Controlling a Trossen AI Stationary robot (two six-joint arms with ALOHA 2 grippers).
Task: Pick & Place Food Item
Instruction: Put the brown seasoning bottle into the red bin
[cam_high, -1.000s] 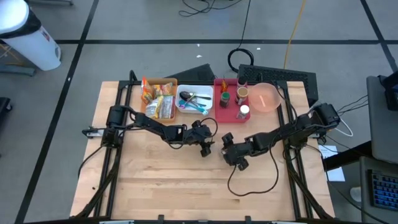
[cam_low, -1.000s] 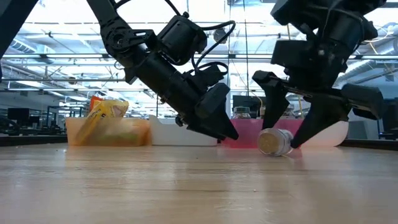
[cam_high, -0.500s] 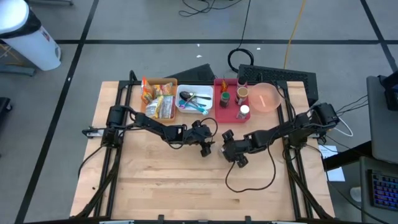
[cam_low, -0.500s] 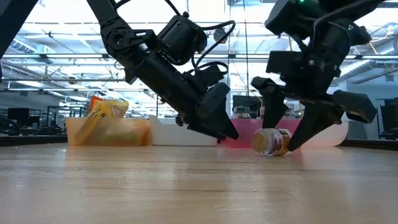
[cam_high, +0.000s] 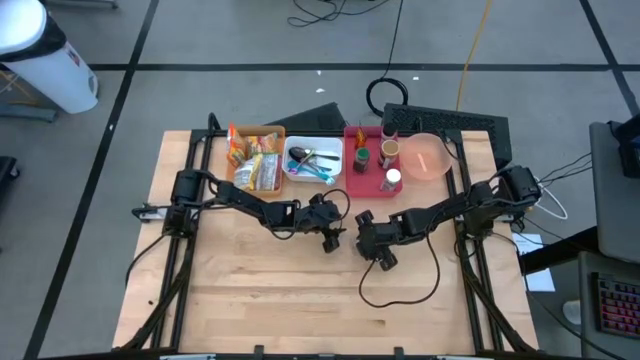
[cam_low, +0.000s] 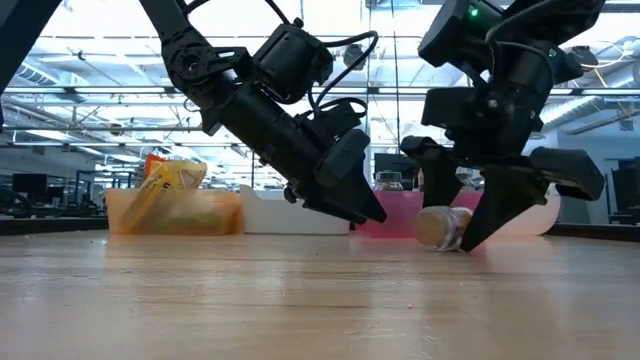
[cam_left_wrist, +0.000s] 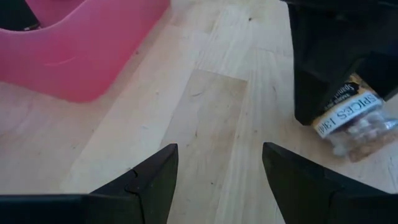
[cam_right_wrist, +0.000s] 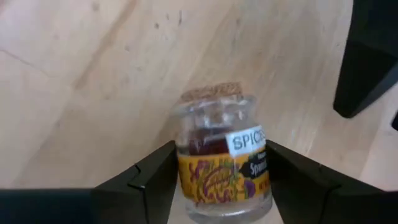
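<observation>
Slightly lower than a second earlier, my right gripper (cam_low: 466, 238) was still down around the spice jar (cam_right_wrist: 221, 152), which lay on its side on the wooden table (cam_high: 250, 300) near the middle. I saw its fingers (cam_right_wrist: 146, 180) standing on either side of the glass; whether they touched it I could not tell. My left gripper (cam_high: 334, 236) hung just beside it, fingers spread and holding nothing. Farther back sat the pink tray (cam_high: 352, 185), with the snack bin (cam_high: 255, 160) well off to its left.
</observation>
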